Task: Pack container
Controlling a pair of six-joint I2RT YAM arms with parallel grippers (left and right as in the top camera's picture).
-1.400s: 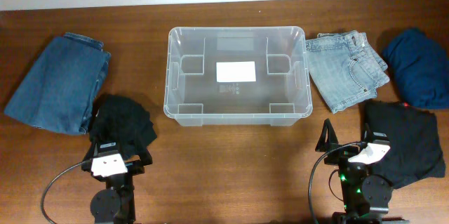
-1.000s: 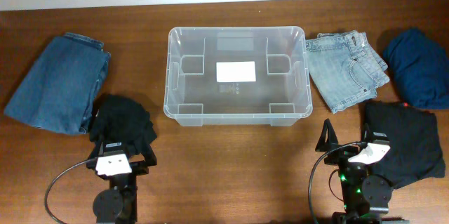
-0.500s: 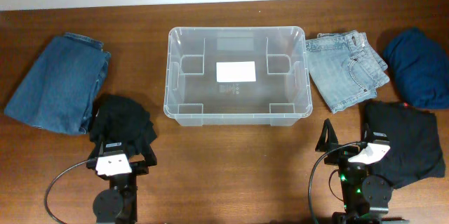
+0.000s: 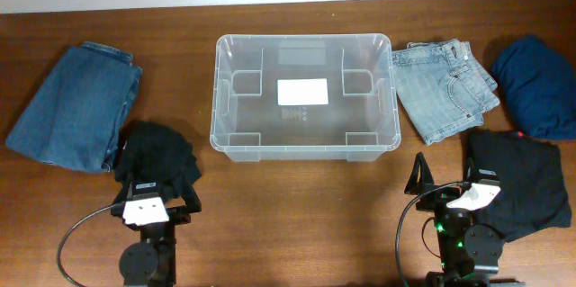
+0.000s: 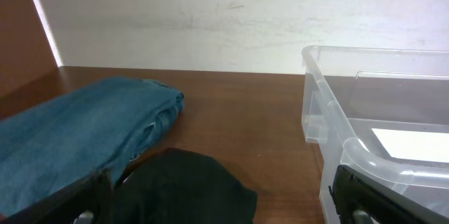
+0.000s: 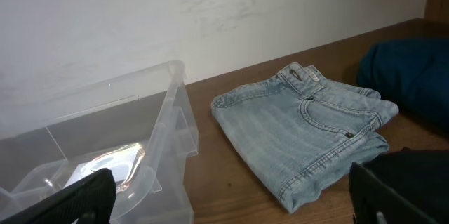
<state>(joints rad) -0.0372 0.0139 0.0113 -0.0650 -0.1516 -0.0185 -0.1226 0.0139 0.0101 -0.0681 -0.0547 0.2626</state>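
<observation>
The left gripper point(image 4: 155, 195) and right gripper point(image 4: 447, 183) sit spread and empty, a black top point(image 4: 160, 154) just ahead of the left and the bin point(image 4: 304, 149) ahead between them, apparently staged for easy reach.

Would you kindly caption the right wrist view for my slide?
Folded light-blue jeans lie beside the empty clear container on a wooden table.

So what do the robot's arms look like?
Both are mostly black. The left arm and right arm each carry a white block near the wrist and a black cable looping out to one side. The right arm shows small green lights. The fingers are black and chunky.
</observation>
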